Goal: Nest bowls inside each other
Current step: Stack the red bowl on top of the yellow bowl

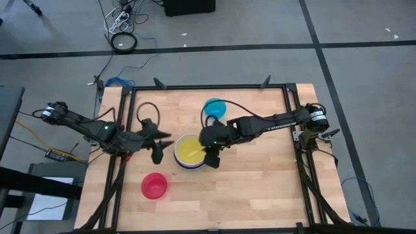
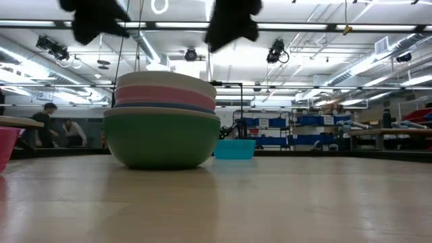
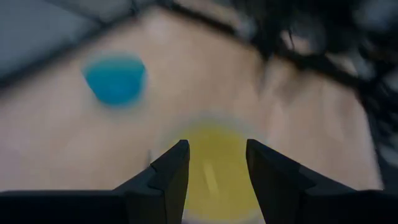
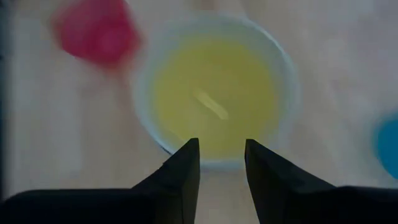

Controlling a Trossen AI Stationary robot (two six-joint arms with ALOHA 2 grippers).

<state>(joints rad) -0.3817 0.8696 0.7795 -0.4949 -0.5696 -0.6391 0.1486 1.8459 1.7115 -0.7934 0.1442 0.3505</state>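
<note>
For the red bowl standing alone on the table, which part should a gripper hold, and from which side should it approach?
Probably the rim, from above. The red bowl sits upright and open-side up, apart from the stack, so its thin wall is free for one finger inside and one outside. The left gripper is nearer.

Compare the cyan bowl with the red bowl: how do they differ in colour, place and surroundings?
The cyan bowl sits at the table's far edge, behind the right arm; the red bowl sits near the front, on the left arm's side. The cyan bowl lies close beside the right arm's links, while the red bowl stands clear of both arms. Both are single, upright, empty and outside the stack of nested bowls.
</note>
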